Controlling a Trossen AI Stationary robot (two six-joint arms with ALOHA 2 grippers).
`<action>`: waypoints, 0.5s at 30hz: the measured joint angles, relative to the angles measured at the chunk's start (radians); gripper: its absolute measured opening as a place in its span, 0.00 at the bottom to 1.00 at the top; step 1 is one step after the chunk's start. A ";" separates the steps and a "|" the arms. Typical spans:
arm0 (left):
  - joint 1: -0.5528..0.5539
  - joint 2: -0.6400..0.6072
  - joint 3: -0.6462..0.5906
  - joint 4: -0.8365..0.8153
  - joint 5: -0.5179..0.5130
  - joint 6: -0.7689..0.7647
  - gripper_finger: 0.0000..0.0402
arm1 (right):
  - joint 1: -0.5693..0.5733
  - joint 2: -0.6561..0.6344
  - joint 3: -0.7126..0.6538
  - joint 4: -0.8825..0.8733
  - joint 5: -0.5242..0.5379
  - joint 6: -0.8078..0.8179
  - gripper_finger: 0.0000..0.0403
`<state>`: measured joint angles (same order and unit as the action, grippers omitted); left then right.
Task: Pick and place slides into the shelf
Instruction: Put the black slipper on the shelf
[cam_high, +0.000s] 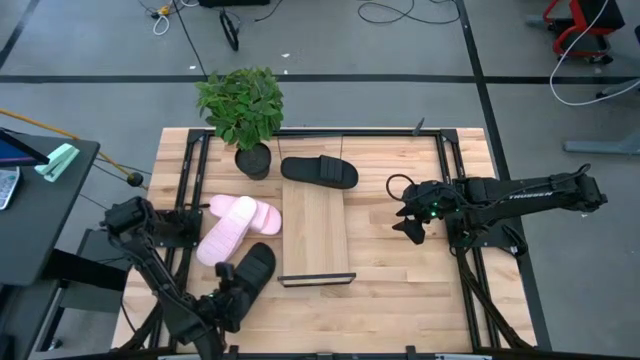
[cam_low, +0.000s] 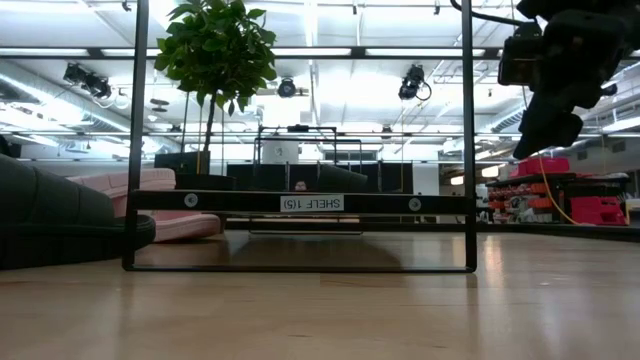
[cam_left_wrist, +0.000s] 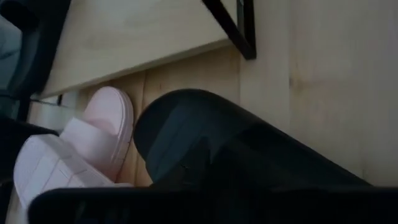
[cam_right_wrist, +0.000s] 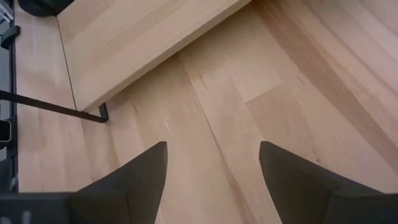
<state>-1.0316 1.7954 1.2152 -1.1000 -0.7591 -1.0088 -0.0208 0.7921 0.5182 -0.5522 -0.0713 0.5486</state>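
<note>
The shelf (cam_high: 316, 228) is seen in the middle of the table (cam_high: 400, 290), its pale board running from the far edge toward the near edge, with the black end bar at the near end. One black slide (cam_high: 320, 171) is laid across the far end of the board, beside a potted plant (cam_high: 243, 110) at the far edge of the table. Two pink slides (cam_high: 232, 222) are stacked crosswise on the table just left of the shelf. The second black slide (cam_high: 252, 270) is located on the table near the shelf's near left corner, just beside the pink pair.

The left gripper (cam_high: 226, 298) is positioned at the near end of this black slide, close to the near left corner of the table. In the left wrist view, the dark slide (cam_left_wrist: 205, 143) fills the space directly ahead of the fingers, with a pink slide (cam_left_wrist: 93, 143) next to it. The fingers are almost closed, though they merge with the dark sandal.

The right gripper (cam_high: 412, 228) is held above bare table to the right of the shelf, well apart from every slide. Its fingers (cam_right_wrist: 130, 180) are spread wide, and nothing is held between them; a corner of the shelf board (cam_right_wrist: 124, 43) is visible beyond them.
</note>
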 joint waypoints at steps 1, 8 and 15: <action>0.008 0.000 0.000 0.000 0.015 0.000 0.19 | 0.000 0.000 0.000 0.000 0.000 -0.001 0.65; 0.047 0.000 0.000 0.006 0.093 0.055 0.37 | 0.032 0.000 0.000 0.000 -0.001 -0.003 0.65; 0.066 0.000 0.000 0.006 0.109 0.140 0.51 | 0.044 0.000 0.000 0.000 -0.001 -0.003 0.65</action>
<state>-0.9655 1.7954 1.2152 -1.0935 -0.6505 -0.8685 0.0235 0.7921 0.5186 -0.5523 -0.0719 0.5455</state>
